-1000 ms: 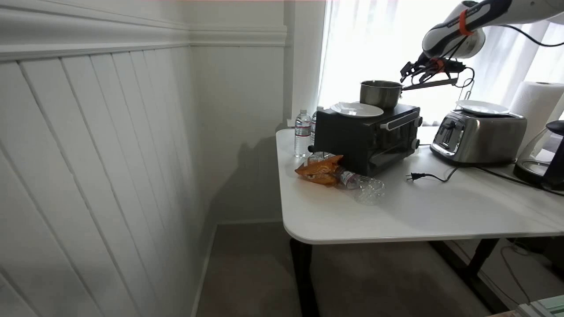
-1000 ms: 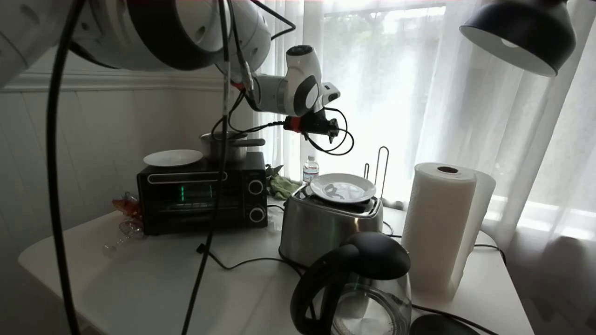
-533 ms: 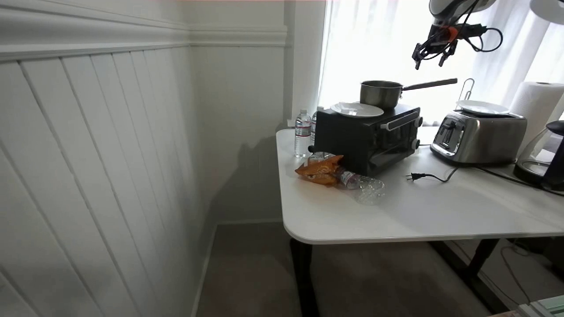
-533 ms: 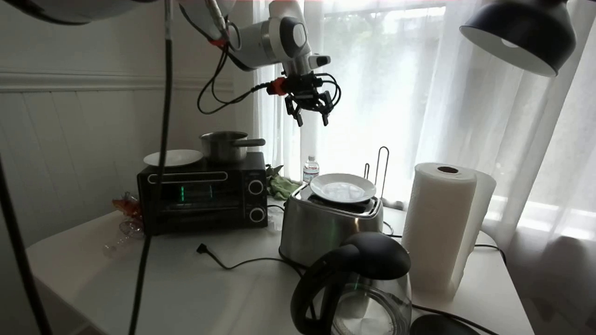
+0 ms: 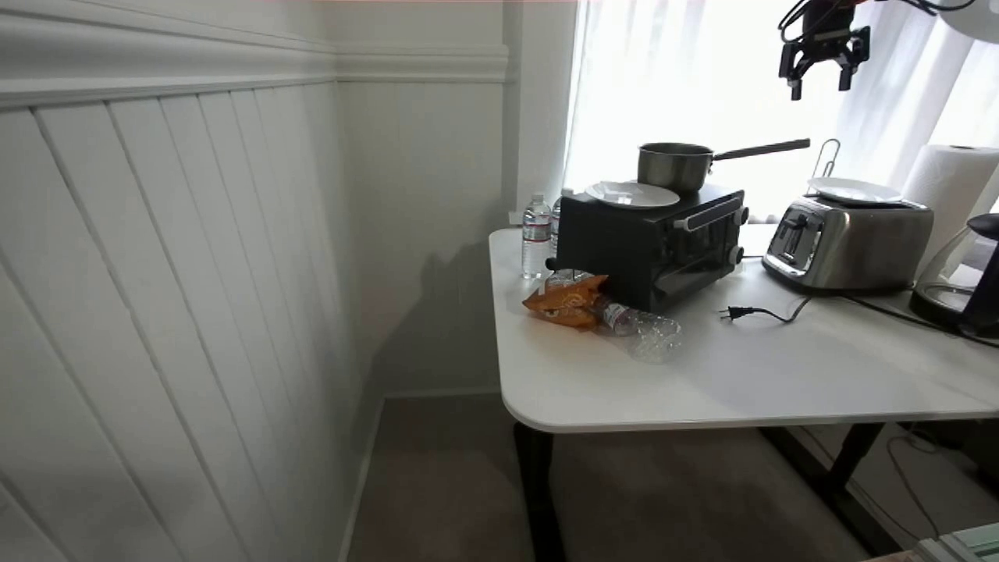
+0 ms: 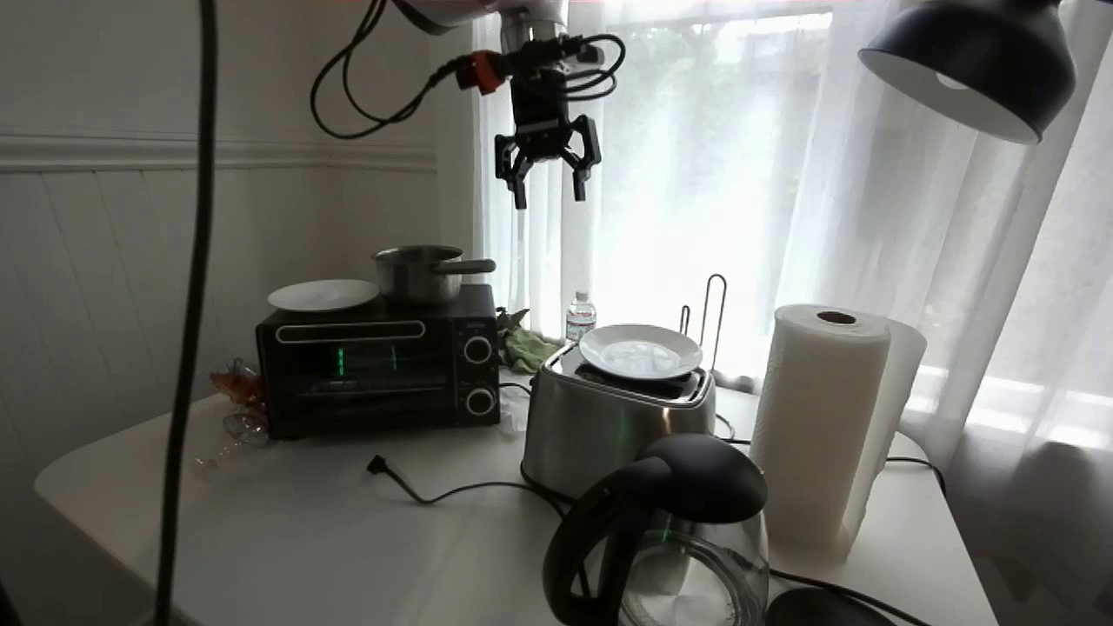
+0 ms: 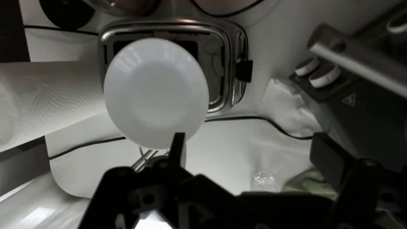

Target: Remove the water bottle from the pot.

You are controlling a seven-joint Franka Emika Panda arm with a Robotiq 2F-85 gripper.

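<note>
Strong backlight, muted room

Daylight comes through the curtain [image 5: 671, 70], washing parts of it nearly white in both exterior views. Against that glare, the gripper [image 6: 549, 203] shows almost black. Soft shadow darkens the wall [image 5: 437, 328] low beside the table [image 5: 726, 382], and the floor [image 5: 663, 484] underneath is dim. The wrist view is greyer, with fuzzy detail up close, a white patch at the bottom edge and faint highlights on the plate [image 7: 155, 92] and toaster [image 7: 211, 70].

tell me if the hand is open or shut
Open: the hand has its fingers spread in all three views; the wrist view shows tabletop through the gap.
</note>
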